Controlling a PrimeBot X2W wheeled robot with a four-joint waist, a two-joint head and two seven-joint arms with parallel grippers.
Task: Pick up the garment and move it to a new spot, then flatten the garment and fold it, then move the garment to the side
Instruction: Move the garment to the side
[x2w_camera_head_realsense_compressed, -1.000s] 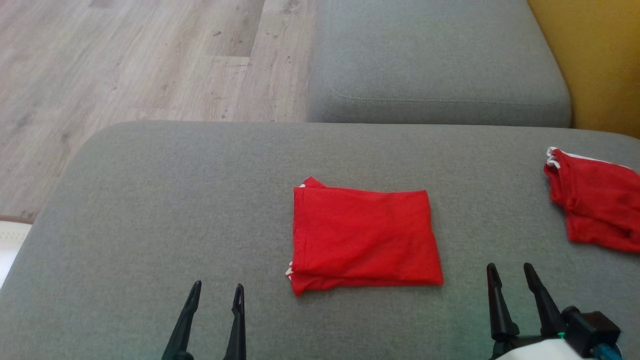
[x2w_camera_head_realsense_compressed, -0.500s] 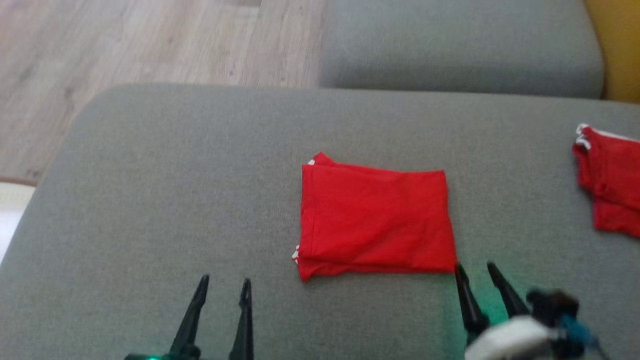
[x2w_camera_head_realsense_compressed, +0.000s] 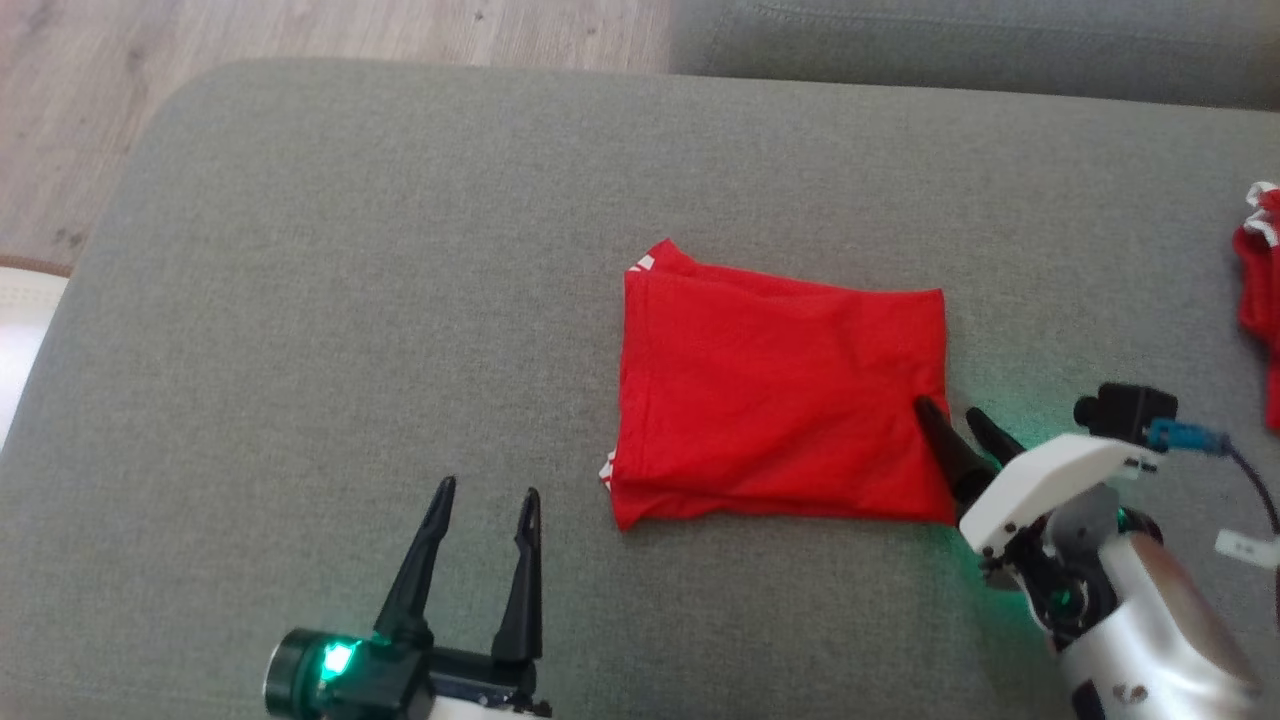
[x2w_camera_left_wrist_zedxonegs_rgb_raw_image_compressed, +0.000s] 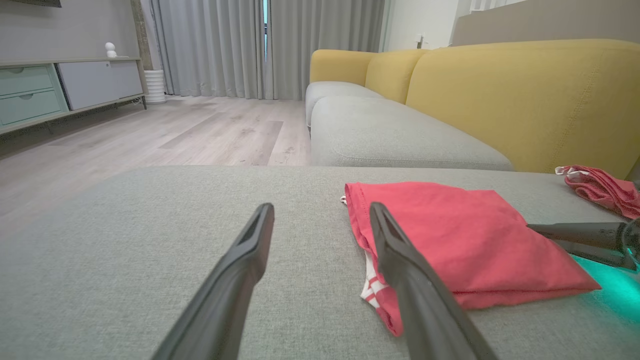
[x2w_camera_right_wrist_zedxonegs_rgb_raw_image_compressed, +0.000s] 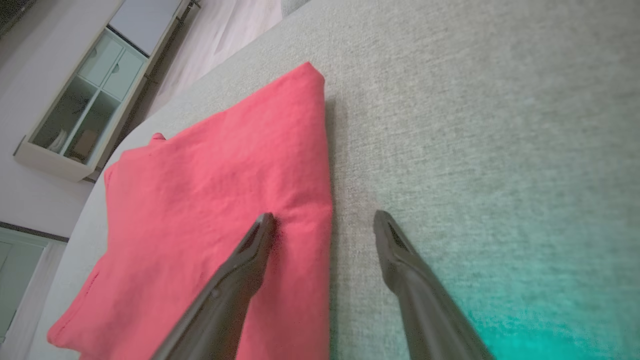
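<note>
**Right gripper (x2w_camera_head_realsense_compressed: 946, 408) moves up to garment (x2w_camera_head_realsense_compressed: 780, 400)**

Reaching forward from a spot near the garment's near right corner a second ago, the right gripper now straddles the garment's right edge. The head camera has tipped down as well, so the cloth's shift within the frame is not a move of the cloth.

From the head, the red garment lies folded into a neat rectangle on the grey cushion (x2w_camera_head_realsense_compressed: 300, 300). The right gripper's fingers are spread, one over the red cloth and one just off it. The left gripper (x2w_camera_head_realsense_compressed: 489, 487) hangs to the garment's near left, apart from it and also spread, holding nothing. A second red cloth (x2w_camera_head_realsense_compressed: 1258, 270) lies well off to the garment's right.

From the left wrist, the garment's left side shows stacked layers with a strip of white trim peeping out at the near corner. The right gripper's dark fingers come in low at the garment's right side.

From the right wrist, one fingertip rests on or just above the cloth beside its rounded fold. The other hangs over bare cushion, with the fold between them.

The garment looks light, soft and limp, and its layers would likely slide apart if dragged by the top sheet alone. That rounded right fold seems the best hold, pinched through every layer.
</note>
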